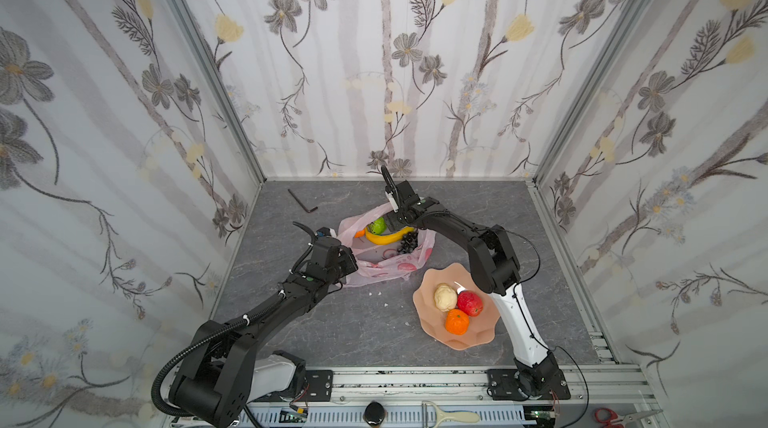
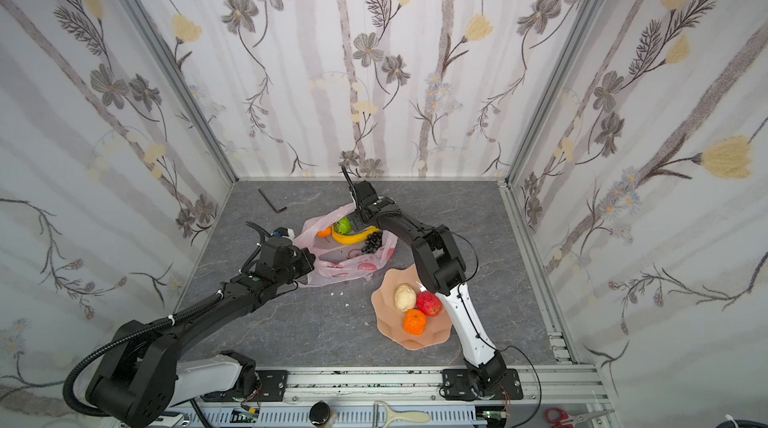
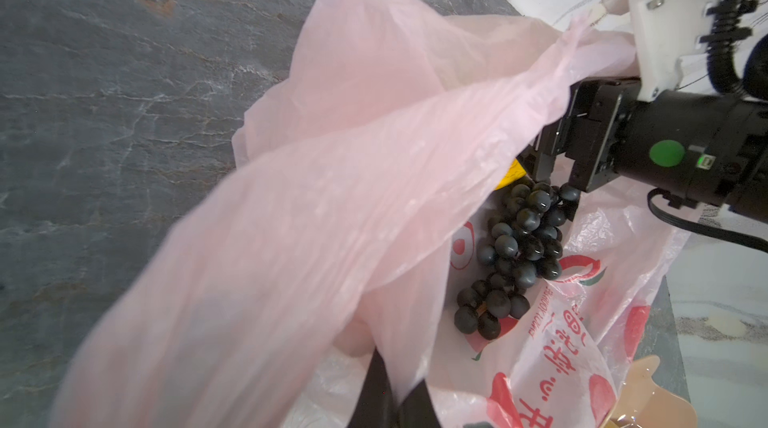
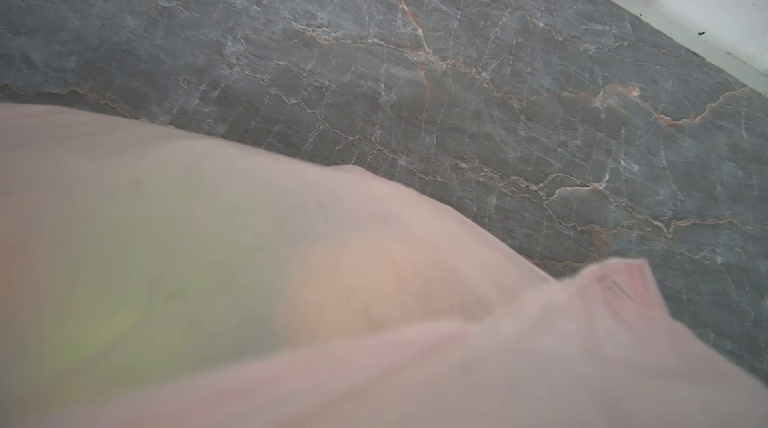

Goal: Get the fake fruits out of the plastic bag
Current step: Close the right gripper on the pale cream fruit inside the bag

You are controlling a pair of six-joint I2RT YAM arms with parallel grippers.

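Thin pale-pink printed plastic bag [image 1: 384, 266] — left gripper [image 3: 390, 388] pinched shut on its rim, holding the mouth up. Right gripper [image 3: 561, 181] inside, jaws apparently apart above the dark purple glossy grape bunch [image 3: 515, 247] on the bag floor — light, slick, floppy; grasp its upper cluster.

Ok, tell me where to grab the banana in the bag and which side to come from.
Grip the banana at the middle of its curve, jaws across its narrow width, coming down from above through the plastic bag's open mouth. Its middle lies bare; the grape bunch crowds one end and the green fruit the far side.
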